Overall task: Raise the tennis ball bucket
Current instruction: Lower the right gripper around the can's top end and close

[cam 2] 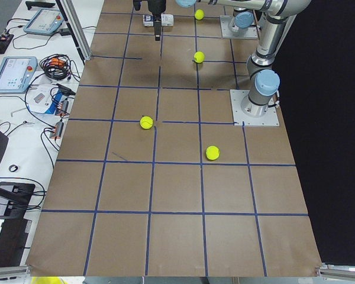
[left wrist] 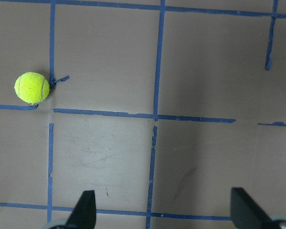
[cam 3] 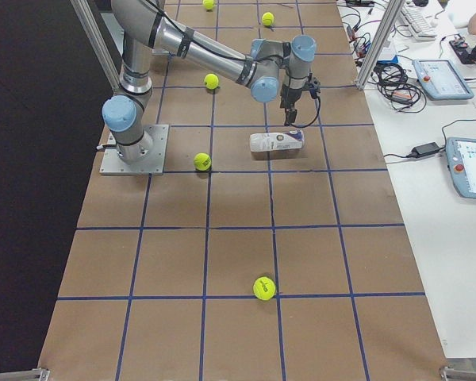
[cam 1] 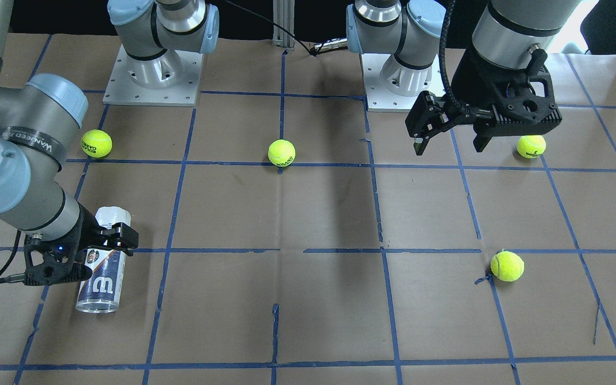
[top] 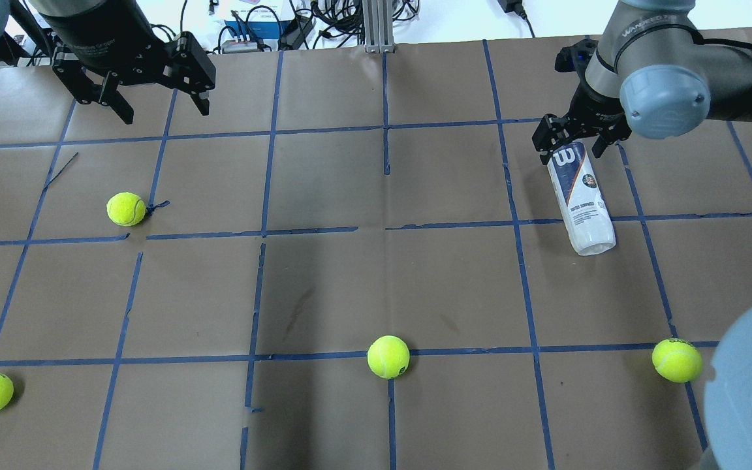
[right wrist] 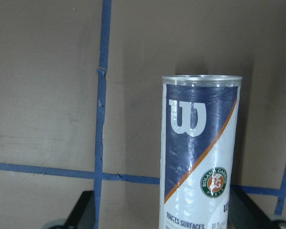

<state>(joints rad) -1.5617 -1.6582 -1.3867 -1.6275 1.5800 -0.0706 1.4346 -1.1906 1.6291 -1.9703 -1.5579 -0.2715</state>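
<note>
i judge the tennis ball bucket (top: 580, 199) to be light, since no yellow shows through its clear end and it is probably empty, though the label hides most of the inside. thin stiff plastic, smooth and round: it could roll away or slip out of a loose pinch, and it would dent under a hard one. my best hold is across its width, close to the middle of its length, so it comes up level and does not swing.

it is a clear cylindrical tube wrapped in a white-and-navy label with a white "w", an orange diagonal stripe and a round emblem. it has a metal rim at the navy end and a pale cap at the other. it lies on its side on the brown-papered table (top: 324, 287), on my right at the far part, with the navy end pointing away from me.

my right gripper (top: 568, 149) is still well above the tube, fingers apart and not yet around it. my wrist view shows a clear gap on one side, while the other finger only looks close to the wall, so nothing is clamped.

my left gripper (top: 164, 108) hangs spread wide over the far left of the table, well apart from the tube. five tennis balls are scattered about, the nearest (top: 677, 360) well apart from the tube.
</note>
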